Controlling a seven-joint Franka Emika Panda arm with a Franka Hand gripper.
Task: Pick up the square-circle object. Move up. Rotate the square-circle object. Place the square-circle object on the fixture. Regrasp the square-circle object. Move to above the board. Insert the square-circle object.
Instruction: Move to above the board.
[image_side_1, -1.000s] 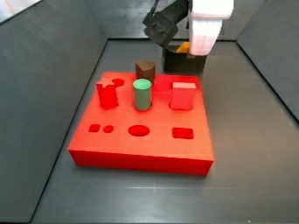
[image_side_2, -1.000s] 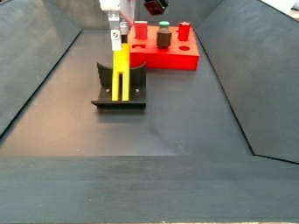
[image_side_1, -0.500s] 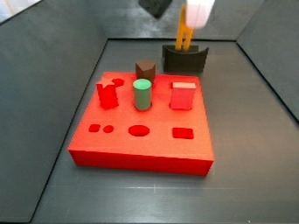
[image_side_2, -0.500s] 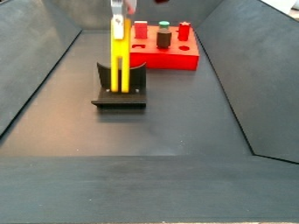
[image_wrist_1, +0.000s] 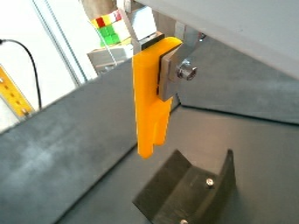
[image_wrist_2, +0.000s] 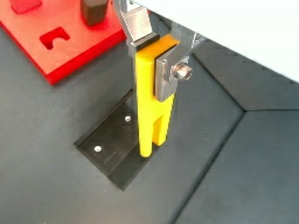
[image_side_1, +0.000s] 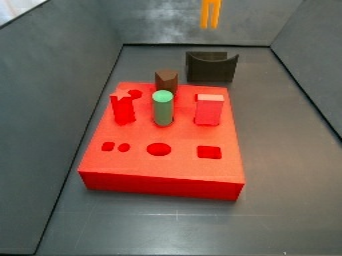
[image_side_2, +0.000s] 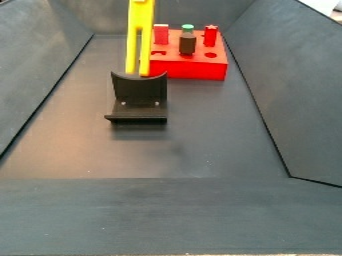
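The jaws (image_wrist_2: 162, 66) clamp the square-circle object (image_wrist_2: 153, 105) upright above the fixture (image_side_2: 136, 96). I judge regrasping done; the board (image_side_1: 163, 140), at 7 o'clock of the fixture in a side view, awaits insertion.

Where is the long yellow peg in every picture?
Wrist view: square-circle object hangs centre, clamped in the gripper.
Wrist view: centre, over the fixture.
Side view: only its lower end shows, top edge.
Side view: upper left, upright.
Shared landmark: the fixture beneath it, in every view.
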